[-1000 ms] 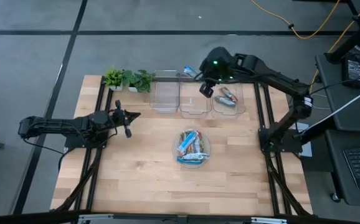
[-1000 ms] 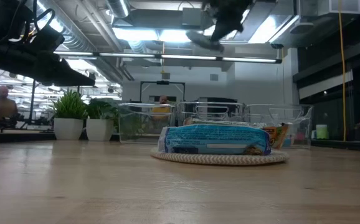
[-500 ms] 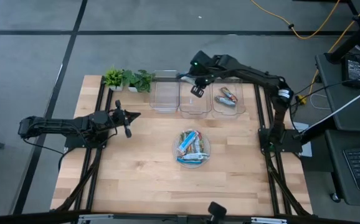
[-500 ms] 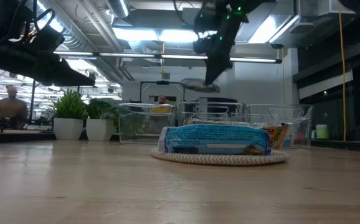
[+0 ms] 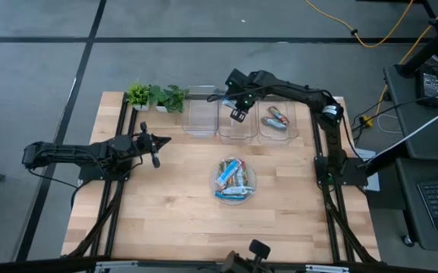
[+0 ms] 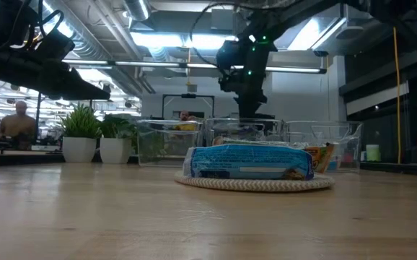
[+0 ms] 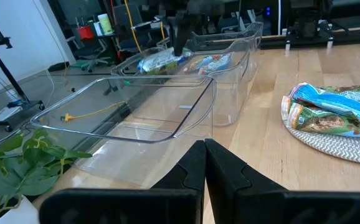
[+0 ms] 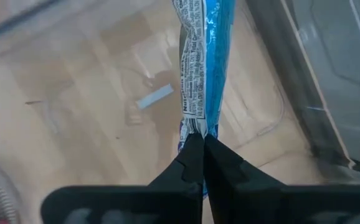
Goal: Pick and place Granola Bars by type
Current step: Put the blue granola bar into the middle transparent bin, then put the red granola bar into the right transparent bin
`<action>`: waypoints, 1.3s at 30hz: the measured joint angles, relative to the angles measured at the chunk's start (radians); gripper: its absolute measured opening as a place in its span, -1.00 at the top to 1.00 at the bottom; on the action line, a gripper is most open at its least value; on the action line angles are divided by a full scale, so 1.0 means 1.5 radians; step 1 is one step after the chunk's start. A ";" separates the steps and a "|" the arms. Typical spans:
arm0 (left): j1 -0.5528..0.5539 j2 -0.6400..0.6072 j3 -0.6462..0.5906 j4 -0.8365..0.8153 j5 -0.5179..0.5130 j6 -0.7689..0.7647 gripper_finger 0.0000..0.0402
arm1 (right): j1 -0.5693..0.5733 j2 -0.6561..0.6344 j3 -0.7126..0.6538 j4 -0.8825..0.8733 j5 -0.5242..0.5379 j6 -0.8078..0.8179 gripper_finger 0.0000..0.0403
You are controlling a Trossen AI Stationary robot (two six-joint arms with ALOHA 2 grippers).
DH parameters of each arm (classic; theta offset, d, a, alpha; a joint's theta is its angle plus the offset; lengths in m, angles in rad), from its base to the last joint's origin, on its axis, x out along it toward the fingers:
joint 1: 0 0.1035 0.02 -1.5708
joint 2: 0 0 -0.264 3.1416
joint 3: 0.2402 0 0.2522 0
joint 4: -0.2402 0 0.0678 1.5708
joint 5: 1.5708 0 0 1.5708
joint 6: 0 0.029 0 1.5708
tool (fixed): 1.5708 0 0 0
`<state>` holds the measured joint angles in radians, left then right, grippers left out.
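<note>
Currently, the right end effector is positioned over the middle bin of three clear rectangular bins at the far edge of the desk. Its fingers are pinched tight on one end of a blue-and-white granola bar, which extends from the fingertips above the bin floor. The middle bin shows no other contents in the right wrist view. The right-hand bin contains at least two bars with red and green on their wrappers. The left-hand bin, next to two potted plants, appears empty in the left wrist view. A round plate in the centre of the desk carries a pile of bars, mostly blue. The left end effector hovers over the left side of the desk, well apart from the bins, with its fingers pressed together and holding nothing.
</note>
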<state>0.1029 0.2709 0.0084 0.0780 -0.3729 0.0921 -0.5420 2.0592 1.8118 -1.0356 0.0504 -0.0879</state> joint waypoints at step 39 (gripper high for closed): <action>0.000 0.000 0.000 0.000 0.000 0.000 0.98 | -0.026 0.070 0.001 0.015 0.000 -0.024 0.56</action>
<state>0.1031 0.2710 0.0085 0.0783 -0.3733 0.0921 -0.5804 2.1639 1.8132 -1.0135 0.0502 -0.1233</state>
